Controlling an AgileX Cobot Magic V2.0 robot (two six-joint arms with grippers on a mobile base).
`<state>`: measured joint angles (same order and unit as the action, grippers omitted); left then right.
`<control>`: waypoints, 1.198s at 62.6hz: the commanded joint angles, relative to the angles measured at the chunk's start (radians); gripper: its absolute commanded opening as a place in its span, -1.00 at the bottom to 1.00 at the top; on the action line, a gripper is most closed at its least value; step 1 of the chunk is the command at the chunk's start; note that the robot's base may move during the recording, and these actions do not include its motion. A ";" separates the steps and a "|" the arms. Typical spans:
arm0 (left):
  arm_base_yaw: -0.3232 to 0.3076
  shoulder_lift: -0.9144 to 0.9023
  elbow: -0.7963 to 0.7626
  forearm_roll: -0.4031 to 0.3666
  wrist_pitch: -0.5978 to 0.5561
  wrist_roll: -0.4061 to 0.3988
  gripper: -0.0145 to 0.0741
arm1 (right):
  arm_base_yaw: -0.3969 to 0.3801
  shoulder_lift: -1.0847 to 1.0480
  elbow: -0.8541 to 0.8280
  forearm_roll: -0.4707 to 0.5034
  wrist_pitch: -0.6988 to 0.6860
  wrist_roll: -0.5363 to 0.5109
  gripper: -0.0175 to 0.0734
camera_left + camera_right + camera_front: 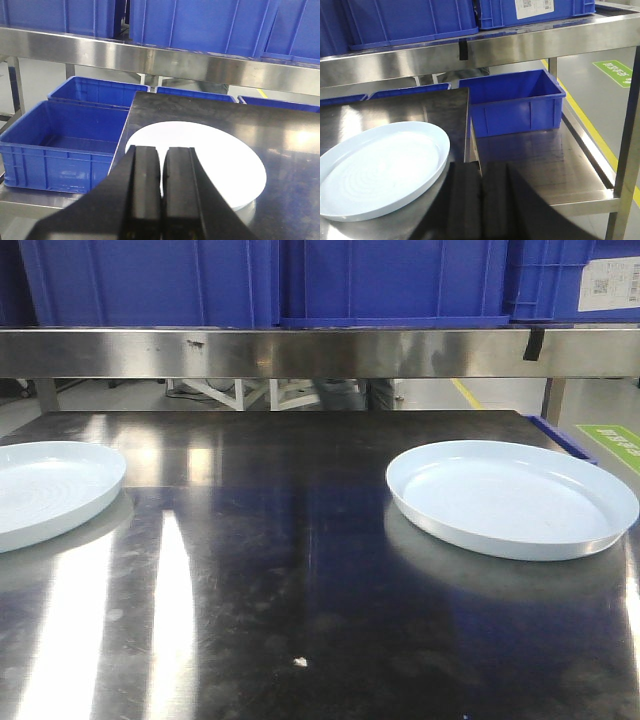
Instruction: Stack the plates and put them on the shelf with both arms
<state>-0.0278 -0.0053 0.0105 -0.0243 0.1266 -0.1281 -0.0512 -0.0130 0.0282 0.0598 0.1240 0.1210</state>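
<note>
Two grippers are sitting nearest the wrist cameras, and neither is touching anything. The left gripper is holding its fingers pressed together, with only a thin slit showing between them, and it is hovering just short of the left plate. The right gripper is showing its fingers closed up too, though they are dark and blurred. The right plate is lying off to its left.

Both plates are resting flat on the table, well apart. The left one is lying at the table's left edge, partly cut off in the front view, and the right one is lying near the right edge. Neither is stacked, so the task is looking barely begun.

The plates are looking stiff, smooth and probably light; whether they are plastic or ceramic I cannot tell, so chipping is worth guarding against. The steel top is gleaming and is likely slick, so a nudged plate may be skidding rather than lifting. The low upturned rim is offering the only real hold. Fingers will need spreading first, then pinching that rim on the near side, one finger inside and one outside.

Beyond, the shelf is running across above the table's back, and blue bins are standing on it.
</note>
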 commanded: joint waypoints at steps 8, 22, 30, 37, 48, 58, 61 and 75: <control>0.001 -0.018 0.021 0.001 -0.089 -0.004 -0.47 | 0.000 -0.018 -0.015 -0.008 -0.084 -0.003 -0.51; 0.001 -0.018 0.021 0.001 -0.089 -0.004 -0.47 | 0.000 -0.018 -0.015 -0.008 -0.084 -0.003 -0.51; 0.001 -0.018 0.021 0.001 -0.089 -0.004 -0.47 | 0.000 -0.018 -0.015 -0.008 -0.084 -0.003 -0.51; 0.001 -0.018 0.021 0.001 -0.089 -0.004 -0.47 | 0.000 -0.018 -0.015 -0.008 -0.084 -0.003 -0.51; 0.001 -0.018 0.021 0.001 -0.089 -0.004 -0.47 | 0.000 -0.018 -0.015 -0.008 -0.084 -0.003 -0.51; -0.001 -0.009 -0.001 0.004 -0.089 -0.003 -0.47 | 0.000 -0.018 -0.015 -0.008 -0.084 -0.003 -0.51; -0.001 0.014 -0.037 0.004 -0.083 -0.003 -0.47 | 0.000 -0.018 -0.015 -0.008 -0.084 -0.003 -0.51; -0.001 0.348 -0.453 0.059 0.153 -0.003 -0.47 | 0.000 -0.018 -0.015 -0.008 -0.084 -0.003 -0.51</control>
<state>-0.0278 0.1997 -0.2637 0.0090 0.2620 -0.1281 -0.0512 -0.0130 0.0282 0.0598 0.1240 0.1210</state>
